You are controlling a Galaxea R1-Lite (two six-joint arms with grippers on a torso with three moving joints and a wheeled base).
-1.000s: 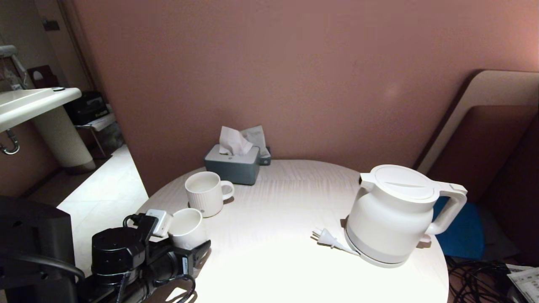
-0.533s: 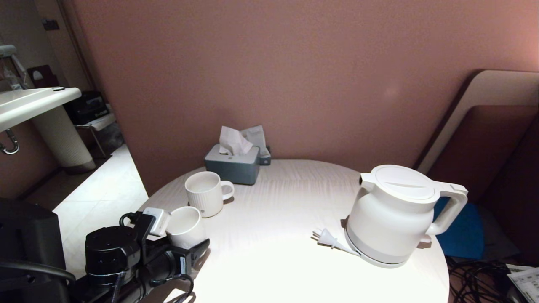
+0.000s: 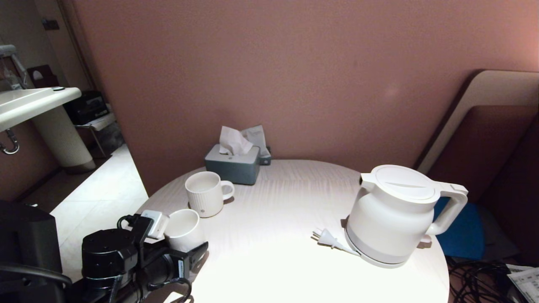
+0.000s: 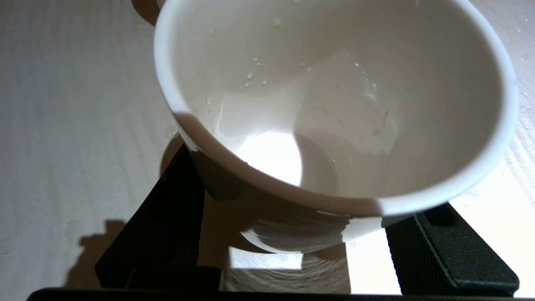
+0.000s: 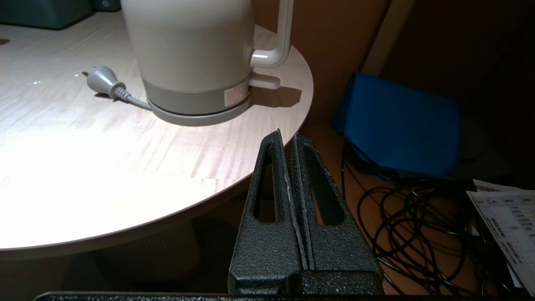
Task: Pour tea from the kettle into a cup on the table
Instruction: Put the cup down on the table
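Left gripper (image 3: 185,242) clamped on the cup (image 3: 183,229), one finger (image 4: 167,209) either side of its body; droplets inside, a little tea (image 4: 317,167) at the bottom. Right gripper (image 5: 288,138) off the table (image 3: 273,252) edge, fingers pressed together, empty. Kettle (image 3: 393,210) on its base (image 5: 196,115) just beyond those fingertips.
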